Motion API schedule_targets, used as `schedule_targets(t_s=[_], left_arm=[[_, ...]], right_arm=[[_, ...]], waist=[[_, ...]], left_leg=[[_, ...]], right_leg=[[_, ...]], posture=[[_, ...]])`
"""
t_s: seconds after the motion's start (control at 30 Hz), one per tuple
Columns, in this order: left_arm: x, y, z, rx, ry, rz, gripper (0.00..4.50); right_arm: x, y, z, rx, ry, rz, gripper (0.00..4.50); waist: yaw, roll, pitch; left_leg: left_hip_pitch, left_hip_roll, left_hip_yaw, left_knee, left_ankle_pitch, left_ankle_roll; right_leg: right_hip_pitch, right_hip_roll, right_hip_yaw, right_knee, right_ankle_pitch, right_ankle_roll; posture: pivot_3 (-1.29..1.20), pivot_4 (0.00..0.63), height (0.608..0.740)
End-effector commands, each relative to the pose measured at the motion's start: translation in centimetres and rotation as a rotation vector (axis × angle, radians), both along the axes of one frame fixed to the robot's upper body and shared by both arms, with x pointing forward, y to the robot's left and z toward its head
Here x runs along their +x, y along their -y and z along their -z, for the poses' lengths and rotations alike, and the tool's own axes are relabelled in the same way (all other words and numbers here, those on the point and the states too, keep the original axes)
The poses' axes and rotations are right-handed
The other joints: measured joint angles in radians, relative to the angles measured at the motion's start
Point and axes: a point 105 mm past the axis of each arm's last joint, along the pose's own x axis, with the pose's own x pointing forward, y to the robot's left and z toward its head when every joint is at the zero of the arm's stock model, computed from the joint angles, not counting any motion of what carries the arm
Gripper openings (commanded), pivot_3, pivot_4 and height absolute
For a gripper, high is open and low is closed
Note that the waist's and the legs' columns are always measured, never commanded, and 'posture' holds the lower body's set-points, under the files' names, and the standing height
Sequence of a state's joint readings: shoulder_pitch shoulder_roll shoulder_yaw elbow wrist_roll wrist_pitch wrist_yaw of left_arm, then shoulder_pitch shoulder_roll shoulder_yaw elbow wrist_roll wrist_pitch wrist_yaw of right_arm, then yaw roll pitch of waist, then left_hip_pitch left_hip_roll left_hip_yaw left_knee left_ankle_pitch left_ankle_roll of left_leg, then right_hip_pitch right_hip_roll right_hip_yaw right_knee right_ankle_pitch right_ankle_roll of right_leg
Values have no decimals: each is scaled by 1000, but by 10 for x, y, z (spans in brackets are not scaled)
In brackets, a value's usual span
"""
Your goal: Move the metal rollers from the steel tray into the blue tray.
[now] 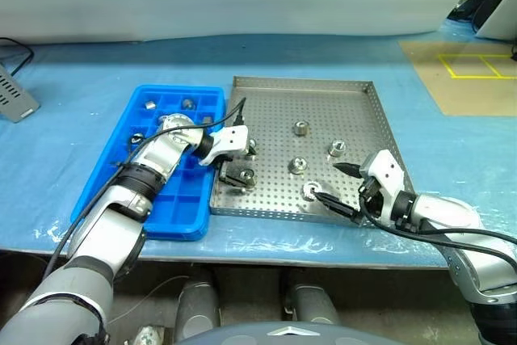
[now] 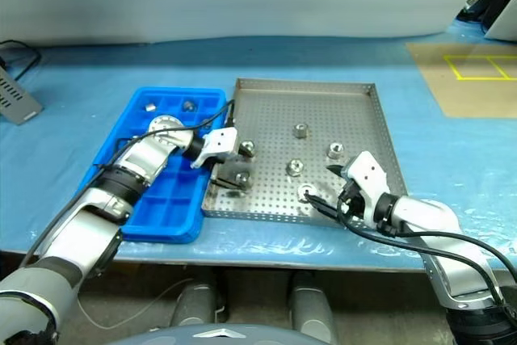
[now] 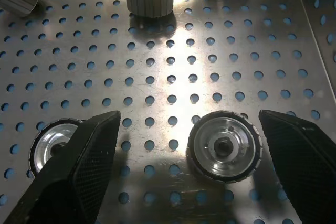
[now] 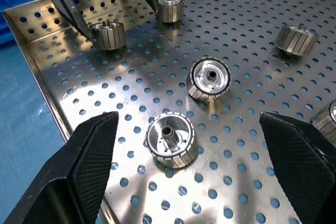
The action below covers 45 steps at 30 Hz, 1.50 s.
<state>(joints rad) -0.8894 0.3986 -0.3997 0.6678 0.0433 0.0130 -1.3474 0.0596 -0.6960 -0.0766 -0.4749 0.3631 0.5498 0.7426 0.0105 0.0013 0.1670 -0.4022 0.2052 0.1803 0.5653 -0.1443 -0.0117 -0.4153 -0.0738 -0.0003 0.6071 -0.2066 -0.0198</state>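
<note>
- Left gripper point(image 1: 237, 161) released, fingers spread wide over the steel tray's point(image 1: 355, 90) lower-left part, a roller point(image 3: 224, 146) lying between them, untouched
- Right gripper point(image 1: 339, 187) also released, at the tray's lower right; another roller point(image 4: 171, 143) on the tray between its fingers
- More rollers point(image 1: 300, 128) at the tray's centre; a few sit in the top compartments of the blue tray point(image 1: 105, 171), left of the steel one

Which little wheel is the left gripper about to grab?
Find the steel tray beside the blue tray. At its left edge, the open left gripper straddles one metal roller, lying flat between the fingers; its neighbour sits outside them.
</note>
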Motion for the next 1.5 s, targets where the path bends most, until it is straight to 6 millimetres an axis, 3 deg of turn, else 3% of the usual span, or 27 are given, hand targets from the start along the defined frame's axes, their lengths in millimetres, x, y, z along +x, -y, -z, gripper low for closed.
schedule_targets(t_s=[0.03, 0.17, 0.4, 0.8, 1.2, 1.3, 1.37, 1.5], left_arm=[[1, -18, 8, 60, -57, -27, 4465], [-3, -29, 6, 115, -83, 11, 4465], [-6, -22, -17, 187, -24, 118, 4465], [-7, 1, -17, 206, 7, 155, 4465], [-9, -4, -7, 260, 14, 210, 4465], [-6, 1, -5, 255, 18, 190, 3865], [-5, 2, -4, 257, 22, 181, 3229], [-3, -1, -3, 261, 22, 179, 3229]], right_arm=[[3, 2, -8, -14, 60, 5, 4500], [3, 0, -5, -24, 69, 9, 4500], [2, -1, 0, -22, 67, 19, 4500], [3, 0, 7, -33, 72, 39, 4500], [3, -3, 7, -22, 87, 65, 4500], [4, -7, 4, -16, 95, 65, 4500], [5, -9, 2, -8, 99, 66, 4500], [6, -11, -2, -7, 105, 69, 4500]], waist=[[-4, 0, 0], [-22, 0, 0], [-25, 0, 0], [-19, 0, 0], [-24, -1, 0], [-24, -1, 0], [-24, -1, 0], [-24, -1, 0]], left_leg=[[0, 0, 0, 0, 0, 0], [0, 0, 0, -1, 0, 0], [-1, 0, -1, -2, 0, 0], [-3, 0, 0, -2, -1, 2], [-3, 0, 0, -2, -1, 2], [-3, -1, 0, -3, -1, 2], [-3, -1, 0, -3, -1, 2], [-3, 0, 0, -3, -1, 2]], right_leg=[[0, 0, 0, 0, 0, 0], [0, 0, 0, -1, 0, 0], [-3, 1, 0, -1, 0, 0], [-3, -1, 0, -3, 0, 0], [-3, -1, 0, -4, 0, 0], [-3, -1, 0, -4, 0, 0], [-3, -1, 0, -4, 0, 0], [-3, -1, 0, -4, 0, 0]], posture=[[-339, 150, 740], [-343, 150, 740], [-343, 150, 740], [-365, 150, 740], [-393, 150, 740], [-396, 150, 740], [-398, 150, 740], [-399, 150, 740]])
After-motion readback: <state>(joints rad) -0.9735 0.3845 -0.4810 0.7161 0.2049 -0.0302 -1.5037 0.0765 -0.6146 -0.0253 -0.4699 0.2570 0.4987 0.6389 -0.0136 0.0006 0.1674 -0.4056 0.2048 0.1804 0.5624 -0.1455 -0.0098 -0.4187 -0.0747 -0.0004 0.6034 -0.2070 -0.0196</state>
